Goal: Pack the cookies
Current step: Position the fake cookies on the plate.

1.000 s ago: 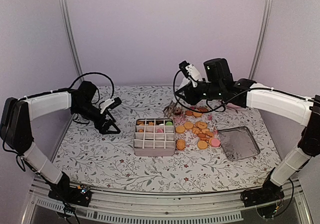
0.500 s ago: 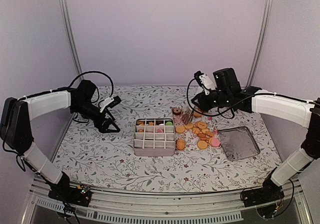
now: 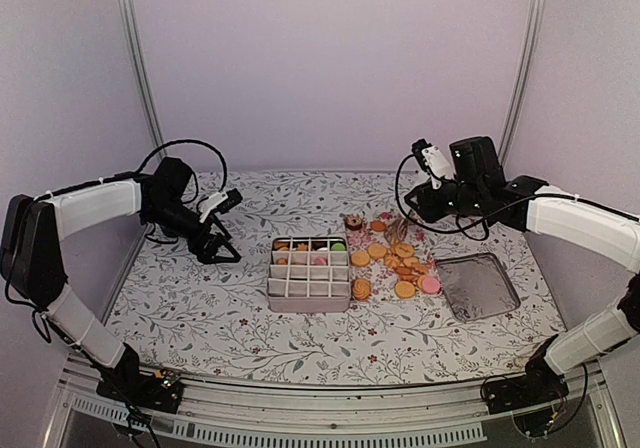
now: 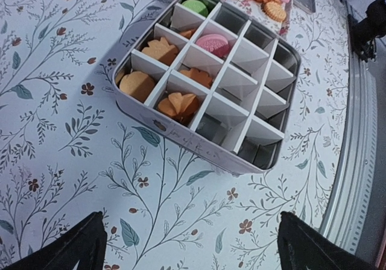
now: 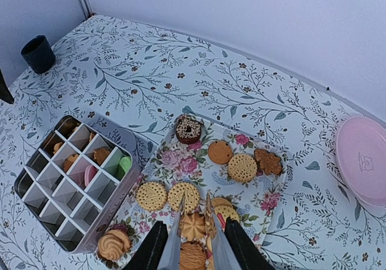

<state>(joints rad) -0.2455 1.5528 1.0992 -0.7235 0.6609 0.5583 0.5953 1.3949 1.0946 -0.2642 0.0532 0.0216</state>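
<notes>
so over the last second the right gripper (image 3: 414, 196) swings away from the back corner of the tin (image 3: 308, 298) and out to the right; now it hangs over the middle of the floral tray (image 5: 181, 161), where the loose cookies (image 5: 242, 167) sit; in the wrist view its fingers are only a narrow gap apart with nothing between them, pointing down at a swirly orange one just under the tips; my guess is it's done with a drop-off and is lining up the next pick; the left gripper (image 4: 190, 237) hasn't budged; it's spread wide and empty off to the left of the tin; tin-wise, the far rows hold a green cookie (image 4: 194, 6), a pink cookie (image 4: 211, 43) and a handful of orange ones, one per compartment, while the rows nearer the robot look empty; plenty is left on the tray, including the dark chocolate one (image 5: 188, 129) at its far edge, plus an orange cookie (image 5: 113, 244) lying right beside the tin's wall; I'd call it under half done, lots of trips to go
</notes>
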